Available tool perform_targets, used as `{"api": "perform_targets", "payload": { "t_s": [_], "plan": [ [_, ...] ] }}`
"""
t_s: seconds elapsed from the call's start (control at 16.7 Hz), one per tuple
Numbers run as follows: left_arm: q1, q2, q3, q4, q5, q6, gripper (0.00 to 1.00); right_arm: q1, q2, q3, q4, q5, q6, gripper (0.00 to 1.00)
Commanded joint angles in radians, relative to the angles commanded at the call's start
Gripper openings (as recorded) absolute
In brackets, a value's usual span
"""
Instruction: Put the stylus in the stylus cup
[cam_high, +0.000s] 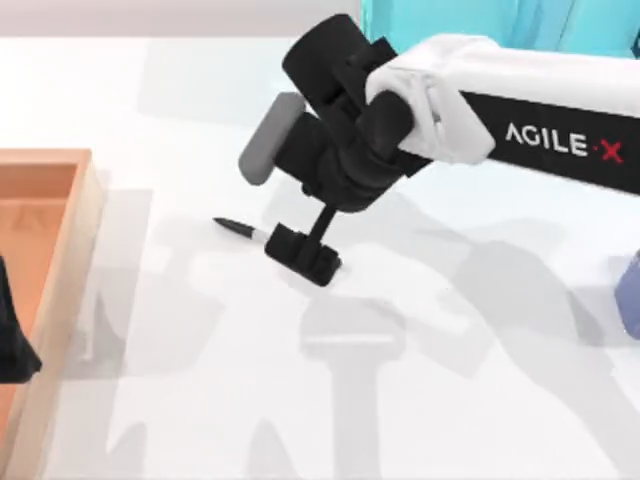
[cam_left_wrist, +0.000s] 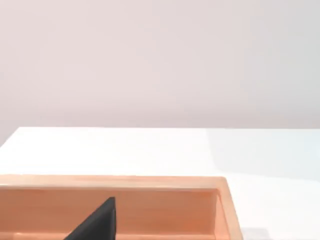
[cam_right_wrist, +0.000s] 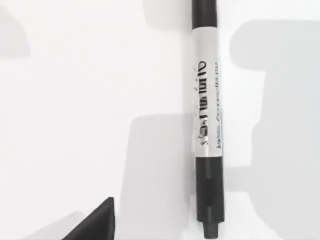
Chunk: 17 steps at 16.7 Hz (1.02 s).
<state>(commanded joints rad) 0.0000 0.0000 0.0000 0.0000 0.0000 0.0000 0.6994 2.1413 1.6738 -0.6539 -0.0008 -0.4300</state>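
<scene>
The right gripper (cam_high: 303, 253) hangs just above the stylus (cam_high: 236, 229) lying on the table (cam_high: 450, 380); whether its fingers are parted or closed, I cannot tell.

White table (cam_high: 200, 420) w/ stylus (cam_high: 236, 229) flat mid-table, wooden tray (cam_high: 62, 290) at left edge, blue cup (cam_high: 630, 297) at right edge.

a real test bench: a plain white flat table (cam_high: 200, 420), a bare pale wall behind, a light wooden tray (cam_high: 60, 250) at the left edge.
</scene>
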Motion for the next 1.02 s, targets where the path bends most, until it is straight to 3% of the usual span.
{"api": "perform_targets", "payload": {
  "t_s": [0.54, 1.02],
  "plan": [
    [0.000, 0.000, 0.000, 0.000, 0.000, 0.000, 1.00, 0.010, 0.063, 0.048, -0.005, 0.003, -0.007, 1.00],
    [0.000, 0.000, 0.000, 0.000, 0.000, 0.000, 1.00, 0.013, 0.302, 0.153, 0.128, 0.007, -0.006, 1.00]
  ]
}}
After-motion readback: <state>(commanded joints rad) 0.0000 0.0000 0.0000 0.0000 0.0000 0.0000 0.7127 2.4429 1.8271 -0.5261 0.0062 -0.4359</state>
